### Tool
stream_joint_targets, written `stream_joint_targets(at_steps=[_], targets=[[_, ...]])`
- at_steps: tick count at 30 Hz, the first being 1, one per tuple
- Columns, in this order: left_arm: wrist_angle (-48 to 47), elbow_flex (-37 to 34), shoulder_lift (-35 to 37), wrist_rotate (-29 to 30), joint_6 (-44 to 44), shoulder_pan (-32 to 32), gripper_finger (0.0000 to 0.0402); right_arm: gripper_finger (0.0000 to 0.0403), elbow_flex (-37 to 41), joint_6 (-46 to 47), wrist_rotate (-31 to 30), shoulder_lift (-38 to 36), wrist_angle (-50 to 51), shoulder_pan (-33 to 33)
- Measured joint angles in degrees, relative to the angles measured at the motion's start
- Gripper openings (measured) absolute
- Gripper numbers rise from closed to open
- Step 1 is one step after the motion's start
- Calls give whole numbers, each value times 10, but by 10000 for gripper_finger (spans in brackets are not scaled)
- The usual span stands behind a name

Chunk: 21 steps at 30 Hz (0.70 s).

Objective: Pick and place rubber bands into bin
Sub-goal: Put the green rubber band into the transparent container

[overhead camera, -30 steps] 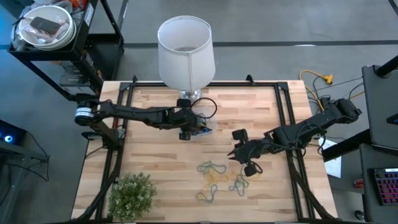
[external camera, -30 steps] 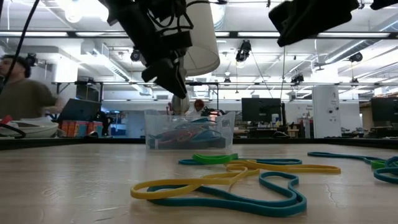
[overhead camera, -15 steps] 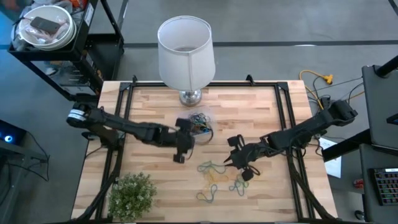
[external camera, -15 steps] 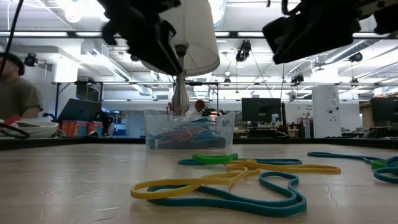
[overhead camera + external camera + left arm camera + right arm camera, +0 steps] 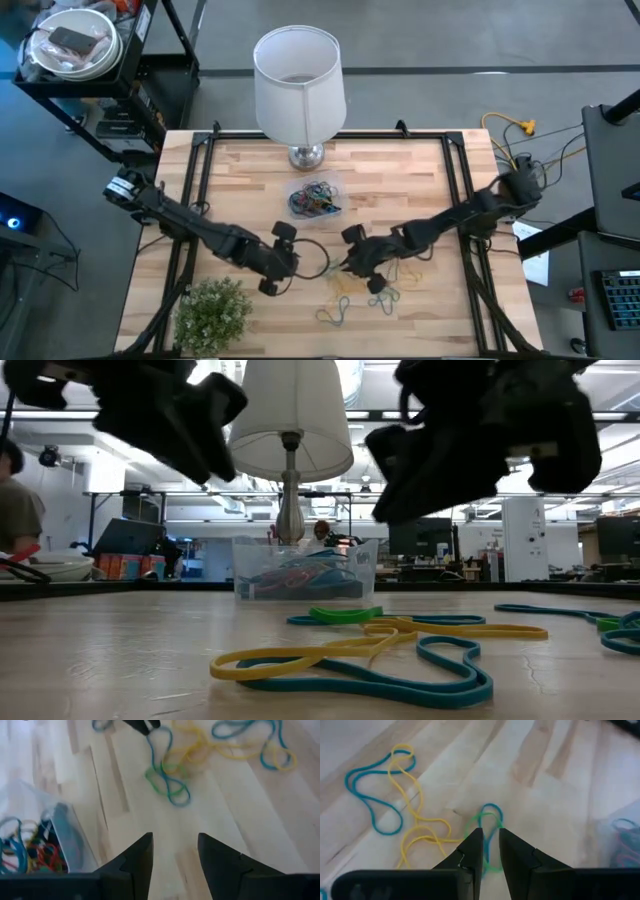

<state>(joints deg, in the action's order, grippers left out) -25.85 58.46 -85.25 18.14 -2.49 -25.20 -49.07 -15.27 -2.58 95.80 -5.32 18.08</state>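
The see-through bin (image 5: 315, 198) stands mid-table in front of the lamp and holds several coloured rubber bands (image 5: 30, 852). More rubber bands (image 5: 365, 290) lie loose on the wood toward the near edge: a green and blue one (image 5: 489, 827), yellow ones (image 5: 417, 827) and teal ones (image 5: 400, 680). My left gripper (image 5: 290, 262) hangs open and empty, near-left of the bin and left of the loose bands. My right gripper (image 5: 490, 840) hovers over the green and blue band, its fingers a narrow gap apart with nothing between them.
A white lamp shade (image 5: 298, 85) on a metal foot stands behind the bin. A small green plant (image 5: 212, 312) sits at the near left corner. A black cable loop (image 5: 315, 262) hangs beside my left gripper. Dark frame rails (image 5: 195, 200) run along the table's sides.
My left gripper has swung from over the bin toward the table's near edge, staying open and empty. My right gripper has gone down and toward the table's left, ending over the green and blue band. The bands and the bin lie as before.
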Motion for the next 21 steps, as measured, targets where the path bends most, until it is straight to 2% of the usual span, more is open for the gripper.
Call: stream_joint_targets(at_steps=[5, 12, 21], targets=[[-18, -1, 0, 4, 22, -3, 140, 56, -42, -2, 41, 56, 16, -12], [-23, -3, 0, 25, 22, -3, 140, 56, -95, 20, 46, 107, 86, -23], [-22, -4, 0, 28, 22, -3, 140, 57, -103, 29, 48, 113, 84, -25]])
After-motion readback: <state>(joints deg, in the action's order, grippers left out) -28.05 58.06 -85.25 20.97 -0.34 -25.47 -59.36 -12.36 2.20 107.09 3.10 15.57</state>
